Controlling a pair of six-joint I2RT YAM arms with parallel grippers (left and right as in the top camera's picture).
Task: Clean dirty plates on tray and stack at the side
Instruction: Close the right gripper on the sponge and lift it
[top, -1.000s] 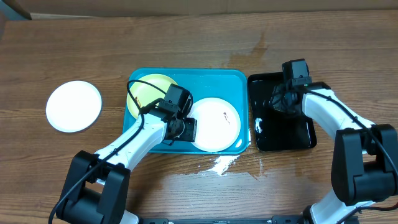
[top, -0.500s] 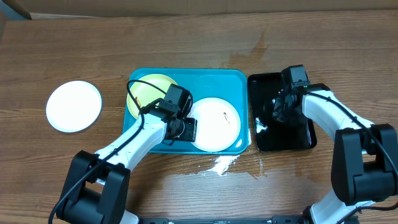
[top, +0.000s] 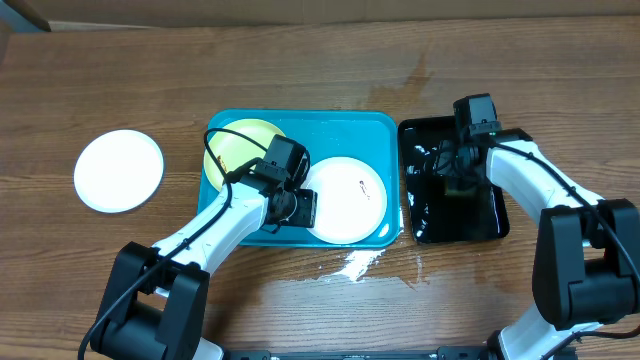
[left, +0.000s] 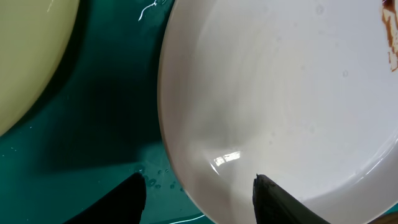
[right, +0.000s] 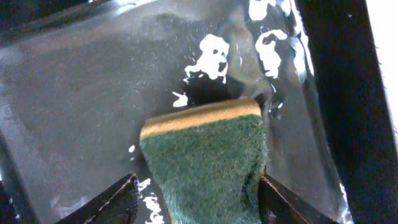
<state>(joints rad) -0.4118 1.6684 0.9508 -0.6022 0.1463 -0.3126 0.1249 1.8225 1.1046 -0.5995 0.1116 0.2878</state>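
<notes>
The tray (top: 380, 125) is showing turquoise, turning a darker teal in the left wrist view. In its left end a yellow-green plate (top: 235, 142) is lying pale with a small orange-brown smear. In its right half a white plate (top: 350, 200) is carrying a small dark smear (top: 364, 188), which is looking reddish-brown up close. Well left of the tray a third plate (top: 118, 170) is showing unmarked white. Just right of the tray a black tray (top: 420, 225) is gleaming glossy, with white glints of water. Over it a sponge (right: 208, 155) is showing a dark green face with a yellow band along one edge. The table (top: 100, 80) is showing brown wood grain, darker in a stain beyond the tray's right end.
</notes>
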